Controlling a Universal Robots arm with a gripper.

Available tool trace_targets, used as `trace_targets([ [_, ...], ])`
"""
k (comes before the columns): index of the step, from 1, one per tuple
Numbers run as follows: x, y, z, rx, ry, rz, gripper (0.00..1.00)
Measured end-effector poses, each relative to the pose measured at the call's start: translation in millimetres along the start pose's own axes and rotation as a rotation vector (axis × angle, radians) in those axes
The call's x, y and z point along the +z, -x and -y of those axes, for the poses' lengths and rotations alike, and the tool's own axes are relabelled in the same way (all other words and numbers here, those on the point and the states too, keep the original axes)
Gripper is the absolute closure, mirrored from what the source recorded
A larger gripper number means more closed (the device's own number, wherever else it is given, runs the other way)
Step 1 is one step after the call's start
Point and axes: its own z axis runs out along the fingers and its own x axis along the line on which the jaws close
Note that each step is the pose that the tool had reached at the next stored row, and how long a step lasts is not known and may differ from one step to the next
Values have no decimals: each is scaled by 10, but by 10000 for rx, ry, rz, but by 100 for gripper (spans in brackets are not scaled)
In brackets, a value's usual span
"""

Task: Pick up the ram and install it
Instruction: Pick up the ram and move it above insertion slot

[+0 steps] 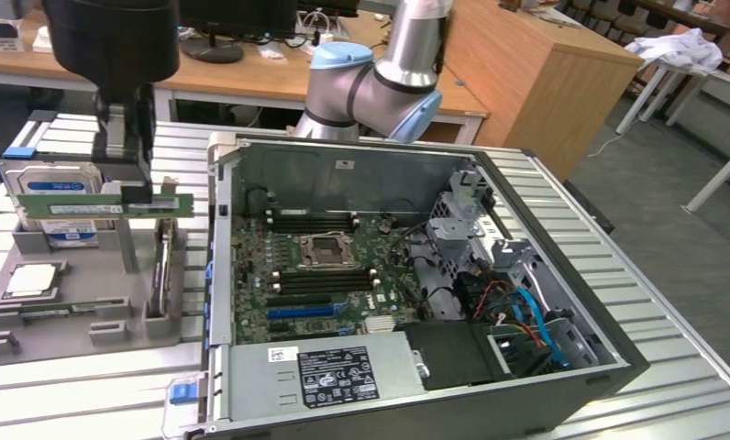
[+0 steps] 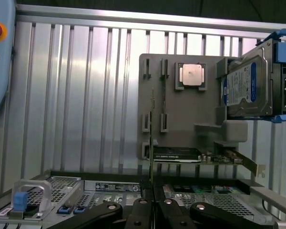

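The ram (image 1: 83, 206), a long green stick with a white label, hangs level above the grey parts holder (image 1: 96, 302) at the exterior view's left. My gripper (image 1: 130, 191) comes down from above and is shut on the ram's upper edge. In the wrist view the ram (image 2: 152, 152) shows edge-on as a thin line running out from between my fingertips, where the gripper (image 2: 152, 210) clamps it. The open computer case (image 1: 610, 357) lies to the exterior view's right, with the motherboard (image 1: 280, 302) and its black memory slots (image 1: 322, 280) beside the processor socket (image 1: 328, 247).
The holder also carries a silver hard drive (image 1: 45, 179) (image 2: 250, 86), a square processor chip (image 1: 35, 280) (image 2: 191, 75) and an expansion card (image 2: 176, 155). The case's power supply (image 1: 328, 371) and drive cage (image 1: 470, 215) stand inside it. The robot arm's base (image 1: 378, 87) rises behind the case.
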Motion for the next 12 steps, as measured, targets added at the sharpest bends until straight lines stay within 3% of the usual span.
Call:
trace_targets([
  [12, -10, -10, 240, 0, 11, 0, 88],
])
